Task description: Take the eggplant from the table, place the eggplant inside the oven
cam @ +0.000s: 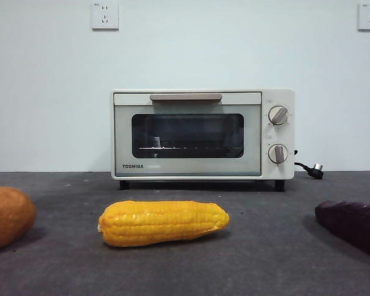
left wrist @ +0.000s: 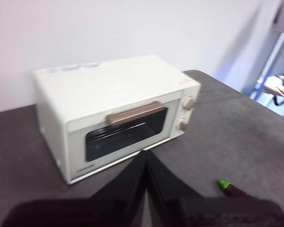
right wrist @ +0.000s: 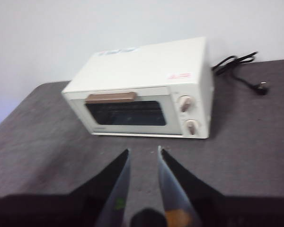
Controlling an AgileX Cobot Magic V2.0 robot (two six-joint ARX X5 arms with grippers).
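Eggplant [cam: 353,226] lies on the bench [cam: 265,259] at four o'clock from the corn cob [cam: 163,222], oven [cam: 202,134] door closed behind, left claw [left wrist: 146,158] pressed together, right claw [right wrist: 143,158] slightly spread, both aloft.

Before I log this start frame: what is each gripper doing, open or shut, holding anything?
Left gripper: shut, jaws pressed together, holding nothing, above the table facing the oven.
Right gripper: open, a gap between the jaws, nothing held.

Behind my workspace stands a plain pale wall [cam: 185,49]. I see two white sockets [cam: 105,15] high up, one toward each side, under even, soft light.
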